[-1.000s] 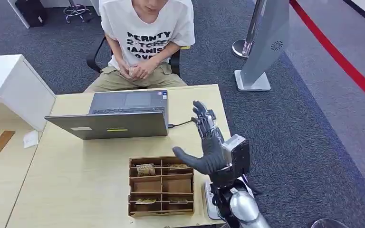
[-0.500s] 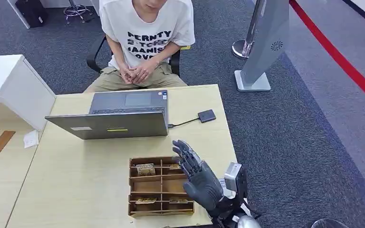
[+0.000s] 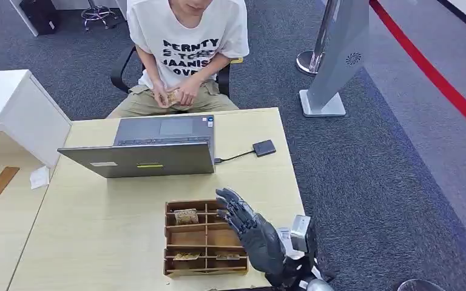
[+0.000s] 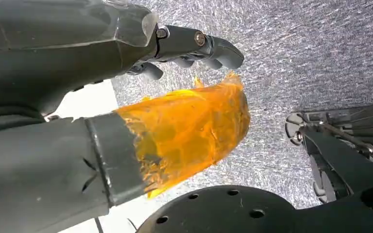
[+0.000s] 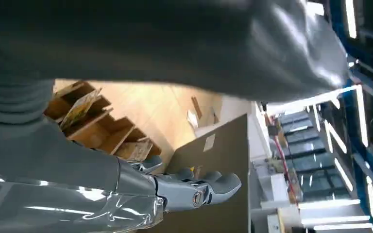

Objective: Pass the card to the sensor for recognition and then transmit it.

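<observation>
My right hand [image 3: 250, 229] hovers open with spread fingers over the right side of the wooden divided tray [image 3: 172, 240], holding nothing. Its fingers [image 5: 194, 187] reach past the tray's compartments. Tan cards lie in the tray: one at the back left [image 3: 185, 216] and others along the front row [image 3: 185, 256]. Cards in the compartments [image 5: 80, 108] are visible in the right wrist view too. The black sensor pad [image 3: 264, 147] lies on the table beyond, cabled to the laptop [image 3: 148, 150]. My left hand [image 4: 68, 53] hangs over grey carpet, holding nothing, orange tape on its thumb [image 4: 189, 126].
A person [image 3: 185, 42] sits behind the pale wooden table [image 3: 97, 224], hands together at the lap with something small and tan in them. A white cabinet [image 3: 12, 109] stands at the left. A grey kiosk [image 3: 337, 54] stands on the carpet at the right.
My right hand has moved from upright near the sensor pad to high over the tray's right side. The person's hands have shifted, now around something tan.
</observation>
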